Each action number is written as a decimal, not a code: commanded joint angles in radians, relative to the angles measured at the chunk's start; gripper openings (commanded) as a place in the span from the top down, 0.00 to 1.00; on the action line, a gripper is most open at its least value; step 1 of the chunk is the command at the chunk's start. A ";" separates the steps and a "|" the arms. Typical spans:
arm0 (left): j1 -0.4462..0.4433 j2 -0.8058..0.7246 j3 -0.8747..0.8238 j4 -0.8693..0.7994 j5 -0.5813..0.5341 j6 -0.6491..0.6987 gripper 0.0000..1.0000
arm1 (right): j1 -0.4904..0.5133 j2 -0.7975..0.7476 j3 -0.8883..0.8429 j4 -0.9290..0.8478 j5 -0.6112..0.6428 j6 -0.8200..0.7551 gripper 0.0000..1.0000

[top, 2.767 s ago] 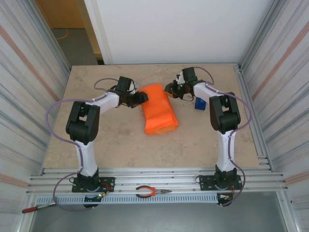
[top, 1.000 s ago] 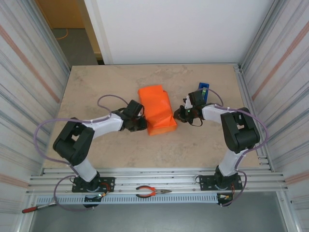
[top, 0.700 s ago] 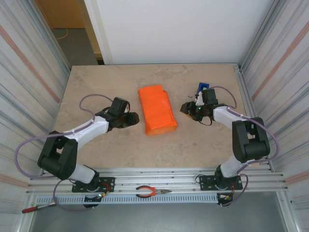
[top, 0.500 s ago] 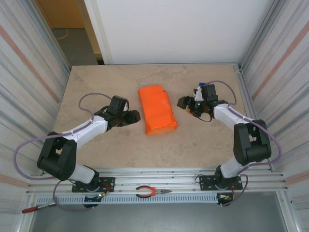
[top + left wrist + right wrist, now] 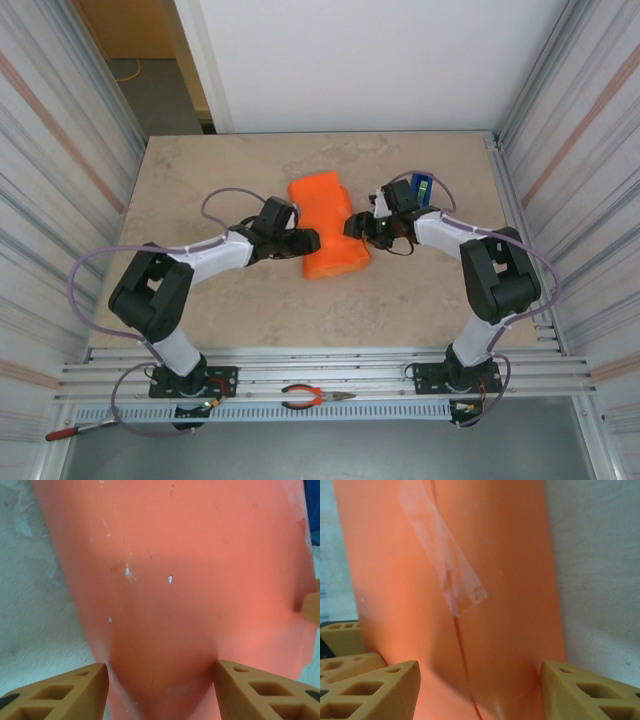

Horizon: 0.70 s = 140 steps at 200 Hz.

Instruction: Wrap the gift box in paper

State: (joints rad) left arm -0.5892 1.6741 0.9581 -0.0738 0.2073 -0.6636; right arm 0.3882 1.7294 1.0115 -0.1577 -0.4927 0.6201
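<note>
Progress check: I'd call this most of the way there, but not finished. The gift box (image 5: 328, 226) sits in the middle of the worktop (image 5: 200, 170) as a compact orange block. It's covered all over by the paper (image 5: 190, 580), so none of its own faces are bare.

In the right wrist view a seam runs down the package with a strip of clear tape (image 5: 447, 565) laid across the paper beside it. At least one seam has been closed, then. I can't tell whether the lower end of that strip is stuck flat or lifting a bit.

The left fingers (image 5: 60, 690) are spread wide with the package's left side between them. The right fingers (image 5: 375, 687) are spread the same way on the opposite side, straddling the seam. Neither pair looks like it's pinching anything. They're right up against the paper, but I can't say whether they're pressing on it.

What's left, as a guess: the near end looks puffy and creased from above, not crisp. I'd expect the end flaps to need folding flat and taping. The blue tape dispenser (image 5: 421, 186) stands just behind the right arm, handy for that.
</note>
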 commanded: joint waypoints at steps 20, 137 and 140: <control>0.035 0.023 0.043 -0.031 -0.005 0.028 0.42 | 0.030 -0.032 -0.021 0.006 0.025 0.021 0.39; 0.020 -0.189 -0.149 0.008 -0.043 -0.022 0.39 | 0.016 -0.155 -0.082 -0.006 0.036 0.046 0.22; 0.017 -0.186 -0.151 0.012 -0.044 -0.024 0.40 | 0.019 -0.154 -0.084 -0.003 0.034 0.048 0.22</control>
State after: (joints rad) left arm -0.5491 1.4975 0.8360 -0.1036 0.1967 -0.6491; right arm 0.3973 1.5963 0.9558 -0.1570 -0.4438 0.6464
